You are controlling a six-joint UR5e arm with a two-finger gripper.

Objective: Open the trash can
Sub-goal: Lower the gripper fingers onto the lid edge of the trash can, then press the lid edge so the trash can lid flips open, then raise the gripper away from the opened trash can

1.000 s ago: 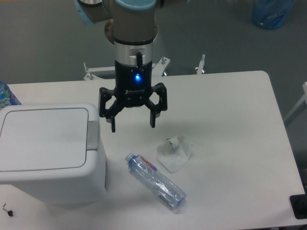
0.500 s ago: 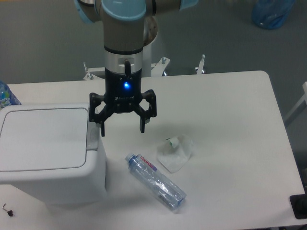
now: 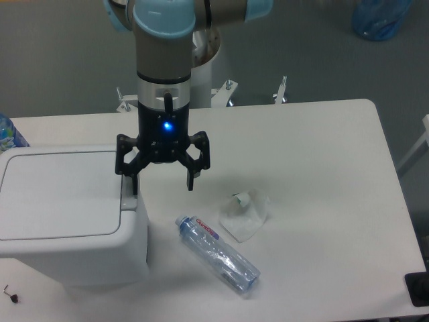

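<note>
Large boxy white plastic trash can (image 3: 70, 215) sits at the worktop's (image 3: 315, 154) front-left corner, lid flat and closed. Black two-finger gripper (image 3: 163, 180) hangs with fingers spread and released, left finger (image 3: 134, 180) over the grey push-button tab (image 3: 128, 200). Clear plastic bottle (image 3: 217, 254) and crumpled white wrapper (image 3: 244, 215) lie near the front edge.

A white table (image 3: 322, 154) with rounded corners fills most of the view, lit evenly from above. Behind it lies a plain grey floor (image 3: 60, 60). A blue bag (image 3: 381, 19), possibly plastic, sits on the floor at the top right. Metal brackets (image 3: 283, 89) show along the table's far edge.
</note>
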